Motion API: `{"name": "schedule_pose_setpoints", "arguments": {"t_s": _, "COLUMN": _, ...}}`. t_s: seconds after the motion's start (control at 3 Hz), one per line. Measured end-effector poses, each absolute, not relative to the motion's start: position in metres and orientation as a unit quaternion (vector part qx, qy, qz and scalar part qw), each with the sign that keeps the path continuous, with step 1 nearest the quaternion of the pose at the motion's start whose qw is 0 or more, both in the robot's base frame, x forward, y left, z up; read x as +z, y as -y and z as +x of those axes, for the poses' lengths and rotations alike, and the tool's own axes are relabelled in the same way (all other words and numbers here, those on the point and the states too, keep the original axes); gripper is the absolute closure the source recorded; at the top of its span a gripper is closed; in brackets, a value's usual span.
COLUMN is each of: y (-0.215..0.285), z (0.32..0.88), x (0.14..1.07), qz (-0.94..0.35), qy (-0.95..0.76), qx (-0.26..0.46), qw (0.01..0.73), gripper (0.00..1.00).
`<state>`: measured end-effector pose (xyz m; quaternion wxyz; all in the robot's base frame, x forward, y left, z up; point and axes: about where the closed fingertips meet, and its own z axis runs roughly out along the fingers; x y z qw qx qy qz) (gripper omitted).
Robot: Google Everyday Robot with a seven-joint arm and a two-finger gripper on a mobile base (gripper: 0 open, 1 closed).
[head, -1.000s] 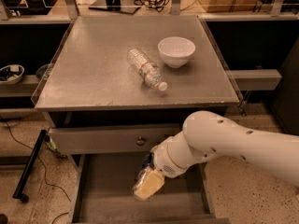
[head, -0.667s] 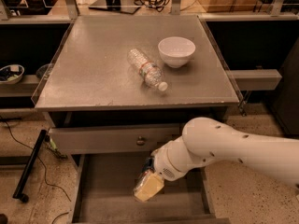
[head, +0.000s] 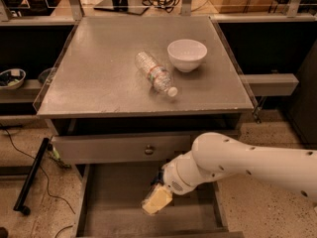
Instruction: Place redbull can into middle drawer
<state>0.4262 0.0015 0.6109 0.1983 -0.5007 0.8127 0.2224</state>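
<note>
in the camera view the gripper (head: 157,200) hangs low inside the open middle drawer (head: 111,195), just over its floor. whether it is clenched or released, one cannot tell. the redbull can is hidden. a clear bottle (head: 155,74) lies on the cabinet top (head: 94,78).

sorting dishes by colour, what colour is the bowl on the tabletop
White, plain bowl, clearest in the camera view. The gripper hangs over the open middle drawer.

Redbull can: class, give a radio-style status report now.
Gripper low inside open middle drawer. Redbull can not seen, possibly behind arm. Bottle, bowl up on tabletop, not in the way.
</note>
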Motion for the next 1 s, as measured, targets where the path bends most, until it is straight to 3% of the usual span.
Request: {"name": "schedule_pose_setpoints", "arguments": {"t_s": 1.0, "y": 0.011, "z": 0.438, "x": 0.554, "qz": -0.459, "qy": -0.838, "qx": 0.226, "qw": 0.191, "gripper": 1.0}}
